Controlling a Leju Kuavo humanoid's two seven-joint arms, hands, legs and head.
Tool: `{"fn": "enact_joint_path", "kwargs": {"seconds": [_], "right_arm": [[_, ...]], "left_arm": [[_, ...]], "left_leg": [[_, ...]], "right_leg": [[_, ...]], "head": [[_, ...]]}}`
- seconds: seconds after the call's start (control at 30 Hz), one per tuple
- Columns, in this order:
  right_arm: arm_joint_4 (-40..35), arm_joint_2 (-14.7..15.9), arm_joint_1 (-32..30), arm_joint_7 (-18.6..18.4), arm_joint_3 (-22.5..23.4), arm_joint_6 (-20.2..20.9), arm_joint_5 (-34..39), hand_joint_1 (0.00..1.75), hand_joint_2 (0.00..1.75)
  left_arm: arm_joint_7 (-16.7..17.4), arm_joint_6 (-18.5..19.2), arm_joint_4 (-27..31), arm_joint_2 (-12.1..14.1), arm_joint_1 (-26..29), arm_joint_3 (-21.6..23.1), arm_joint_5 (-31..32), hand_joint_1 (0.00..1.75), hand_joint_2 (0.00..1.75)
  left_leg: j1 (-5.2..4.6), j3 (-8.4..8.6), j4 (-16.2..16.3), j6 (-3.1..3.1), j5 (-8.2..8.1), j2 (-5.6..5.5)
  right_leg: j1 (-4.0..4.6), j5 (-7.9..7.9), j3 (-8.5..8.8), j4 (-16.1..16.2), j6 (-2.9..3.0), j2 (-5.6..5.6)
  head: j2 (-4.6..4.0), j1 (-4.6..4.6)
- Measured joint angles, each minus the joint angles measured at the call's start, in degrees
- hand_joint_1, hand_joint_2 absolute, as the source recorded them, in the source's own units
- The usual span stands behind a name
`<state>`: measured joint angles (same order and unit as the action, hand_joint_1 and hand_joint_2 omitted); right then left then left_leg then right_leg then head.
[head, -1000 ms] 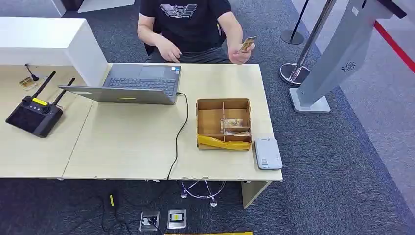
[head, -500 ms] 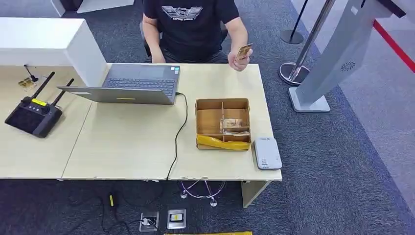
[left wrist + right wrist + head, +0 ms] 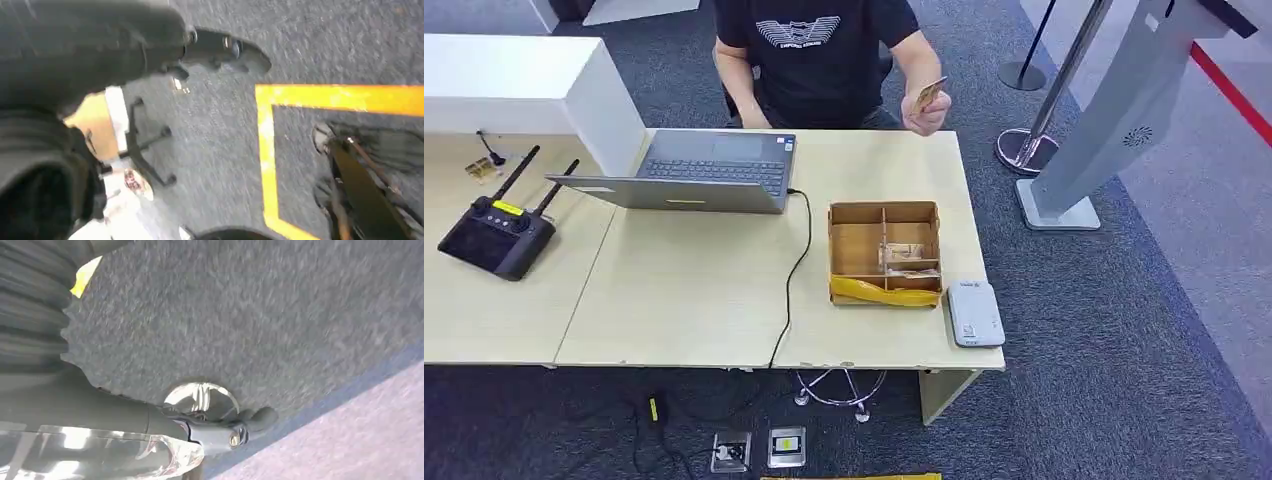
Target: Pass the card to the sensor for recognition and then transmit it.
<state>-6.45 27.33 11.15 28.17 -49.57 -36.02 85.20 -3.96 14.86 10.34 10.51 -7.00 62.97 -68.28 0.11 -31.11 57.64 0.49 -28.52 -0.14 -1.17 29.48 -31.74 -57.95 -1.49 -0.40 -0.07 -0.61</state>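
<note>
A person in a black T-shirt (image 3: pixel 809 45) sits behind the desk and holds a gold card (image 3: pixel 929 92) up in one hand, above the desk's far right corner. The grey card sensor (image 3: pixel 975 314) lies flat at the desk's near right corner. My left hand (image 3: pixel 150 45) hangs over the carpet and holds nothing, one dark finger stretched out. My right hand (image 3: pixel 125 420) also hangs above the carpet with nothing in it.
A compartmented cardboard box (image 3: pixel 884 252) with yellow tape holds a few cards beside the sensor. An open laptop (image 3: pixel 714 170) with a black cable and a black remote controller (image 3: pixel 494 232) lie further left. A grey kiosk stand (image 3: pixel 1104 110) and stanchion bases stand right of the desk (image 3: pixel 694 290).
The person's other hand has gone down behind the desk edge, and the card hand has stayed raised near the far right corner. The whole picture has shifted slightly.
</note>
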Motion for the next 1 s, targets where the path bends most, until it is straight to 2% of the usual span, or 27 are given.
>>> {"fn": "enact_joint_path", "kwargs": {"seconds": [0.13, 0.23, 0.3, 0.47, 0.63, 1.0], "right_arm": [[-4.8, 10.8, -1.7, -1.3, 2.6, -0.1, -1.9, 0.00, 1.75], [-7.4, 16.9, -1.4, -2.9, 4.3, -0.1, -5.2, 0.00, 1.75], [-8.7, 19.5, -0.8, -3.6, 5.0, -0.1, -7.0, 0.00, 1.75], [-10.5, 22.0, 0.1, -4.5, 6.2, -0.1, -10.1, 0.00, 1.75], [-11.6, 25.3, 3.0, -3.1, 8.8, -0.1, -18.5, 0.00, 1.75], [-12.0, 26.5, 4.2, -3.1, 14.6, -0.1, -28.6, 0.00, 1.75]], "left_arm": [[-0.2, 0.0, 0.0, 0.6, 0.0, 0.0, 0.5, 0.00, 0.00], [-0.2, 0.0, 0.2, 0.8, -0.1, 0.0, 0.4, 0.00, 0.00], [-0.2, 0.0, 0.3, 0.9, -0.2, 0.0, 0.4, 0.00, 0.00], [-0.2, 0.0, 0.5, 0.9, -0.1, 0.1, 0.2, 0.00, 0.00], [-0.2, 0.0, 1.1, 0.9, -0.1, 0.1, -0.5, 0.00, 0.00], [-0.2, 0.0, 1.6, 0.8, -0.1, 0.1, -0.8, 0.00, 0.00]], "left_leg": [[-0.03, -0.01, 0.0, 0.04, 0.02, 0.07], [-0.03, -0.03, 0.0, 0.04, 0.02, 0.12], [-0.02, 0.05, 0.0, 0.07, 0.04, 0.11], [-0.02, -0.01, 0.0, 0.12, 0.09, 0.00], [-0.01, 0.02, 0.0, 0.12, 0.09, 0.01], [-0.01, -0.02, 0.0, 0.12, 0.08, -0.04]], "right_leg": [[-0.05, -0.03, -0.01, 0.0, -0.09, 0.08], [-0.05, -0.04, 0.03, 0.0, -0.10, 0.12], [-0.03, -0.04, 0.03, 0.0, -0.11, 0.11], [-0.03, -0.05, 0.03, -0.1, -0.10, -0.03], [-0.02, -0.04, 0.02, -0.1, -0.10, 0.03], [-0.02, -0.04, 0.02, -0.1, -0.10, -0.06]], "head": [[0.00, 0.00], [0.00, -0.09], [0.00, 0.07], [0.00, 0.02], [0.00, 0.02], [0.00, 0.02]]}}
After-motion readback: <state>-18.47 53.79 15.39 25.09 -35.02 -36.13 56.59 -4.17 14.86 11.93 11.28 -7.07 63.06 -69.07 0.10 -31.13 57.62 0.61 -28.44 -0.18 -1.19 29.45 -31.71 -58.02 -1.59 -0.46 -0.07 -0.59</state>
